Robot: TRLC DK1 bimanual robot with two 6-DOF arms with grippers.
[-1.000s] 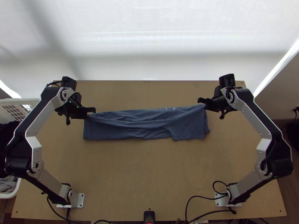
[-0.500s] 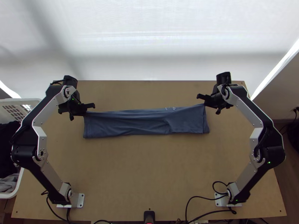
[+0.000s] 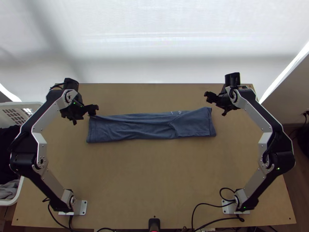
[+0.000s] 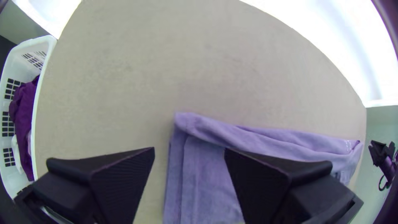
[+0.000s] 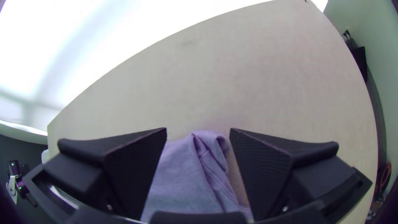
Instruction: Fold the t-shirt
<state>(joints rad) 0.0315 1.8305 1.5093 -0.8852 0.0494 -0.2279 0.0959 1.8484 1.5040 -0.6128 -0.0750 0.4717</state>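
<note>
Left gripper (image 3: 93, 110) and right gripper (image 3: 209, 97) spread wide, near opposite ends of folded blue t-shirt (image 3: 148, 128)

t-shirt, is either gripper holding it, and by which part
Nothing is held: the left gripper and right gripper are open near corners of the t-shirt.

Two matching arms, left arm (image 3: 48, 115) and right arm (image 3: 254, 115): slim silver-grey links (image 3: 54, 185), chunky black joints (image 3: 22, 161), little screws dotting metal. Tiny green lights (image 3: 277, 168) glow on black housings. Thin black cables (image 3: 210, 203) loop near pale metal base plates (image 3: 83, 208). Jaws broad, flat, black, finely ribbed inside.
</note>
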